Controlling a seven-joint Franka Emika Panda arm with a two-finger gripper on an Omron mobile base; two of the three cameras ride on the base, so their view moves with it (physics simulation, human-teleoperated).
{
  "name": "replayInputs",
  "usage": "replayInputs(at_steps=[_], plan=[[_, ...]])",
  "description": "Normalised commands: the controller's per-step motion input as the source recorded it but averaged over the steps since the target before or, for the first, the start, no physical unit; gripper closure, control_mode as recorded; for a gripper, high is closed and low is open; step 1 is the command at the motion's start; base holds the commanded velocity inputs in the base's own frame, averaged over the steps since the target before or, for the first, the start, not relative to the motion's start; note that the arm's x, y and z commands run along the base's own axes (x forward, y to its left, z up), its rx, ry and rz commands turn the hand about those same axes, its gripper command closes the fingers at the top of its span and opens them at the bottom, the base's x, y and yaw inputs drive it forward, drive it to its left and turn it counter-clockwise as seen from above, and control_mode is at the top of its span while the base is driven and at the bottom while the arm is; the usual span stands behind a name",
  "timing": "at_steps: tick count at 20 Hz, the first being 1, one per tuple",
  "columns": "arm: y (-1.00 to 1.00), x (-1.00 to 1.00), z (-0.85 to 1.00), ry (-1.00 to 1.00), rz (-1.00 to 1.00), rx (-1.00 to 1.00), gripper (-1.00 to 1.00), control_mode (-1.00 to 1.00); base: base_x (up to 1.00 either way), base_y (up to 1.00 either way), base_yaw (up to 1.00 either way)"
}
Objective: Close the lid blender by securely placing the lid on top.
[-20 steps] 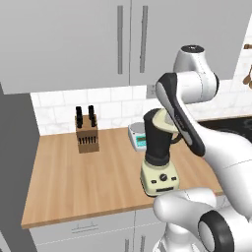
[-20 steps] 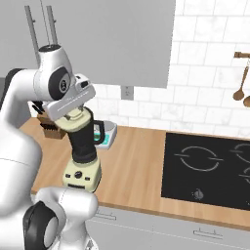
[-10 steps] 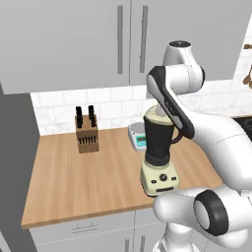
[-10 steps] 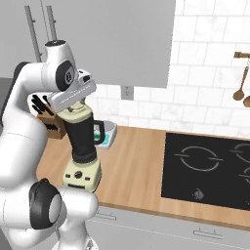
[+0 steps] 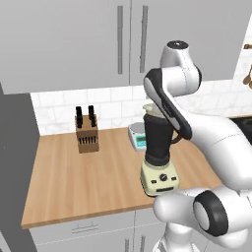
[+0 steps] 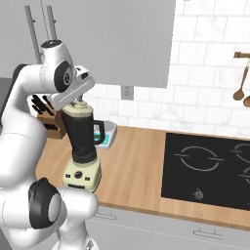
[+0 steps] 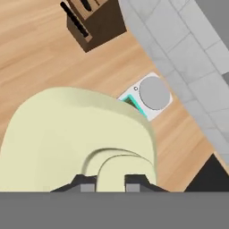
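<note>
The blender (image 5: 158, 147) stands near the counter's front edge, a black tapered jar (image 6: 82, 136) on a cream base (image 6: 82, 176) with a knob and buttons. The pale cream lid (image 6: 77, 111) is held just above the jar's rim, slightly tilted. My gripper (image 6: 81, 101) comes straight down onto it. In the hand view the lid (image 7: 76, 134) spreads wide, and its raised centre knob (image 7: 120, 167) sits between my two dark fingertips (image 7: 135, 181). My gripper (image 7: 112, 182) is shut on that knob. In the left base view my forearm hides most of the lid (image 5: 150, 109).
A wooden knife block (image 5: 87, 132) stands at the back left of the counter. A small white scale (image 5: 139, 135) with a blue display sits just behind the blender. A black cooktop (image 6: 210, 166) lies to the right, with wooden utensils (image 6: 240, 93) hanging on the wall. Cabinets hang overhead.
My arm has swung its elbow up and back while the hand brought the lid from beside the jar's top to squarely over its rim. The blender has not moved.
</note>
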Motion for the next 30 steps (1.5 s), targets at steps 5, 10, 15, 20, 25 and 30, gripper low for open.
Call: replayInputs(at_steps=[5, 10, 15, 20, 25, 30], plan=[[0.0, -0.02, -0.36, -0.23, 0.0, -0.02, 1.0, -1.0, 0.0, 0.0, 0.0], [0.0, -0.04, -0.47, -0.13, 0.0, -0.01, 1.0, -1.0, 0.0, 0.0, 0.0], [0.0, 0.0, -0.38, -0.01, 0.0, 0.0, 1.0, -1.0, 0.0, 0.0, 0.0], [0.05, 0.12, -0.35, 0.16, 0.0, 0.0, 1.0, -1.0, 0.0, 0.0, 0.0], [0.12, -0.02, -0.4, 0.13, 0.0, 0.0, -1.0, -1.0, 0.0, 0.0, 0.0], [0.0, 0.0, -0.06, 0.0, 0.0, 0.0, -1.0, -1.0, 0.0, 0.0, 0.0]])
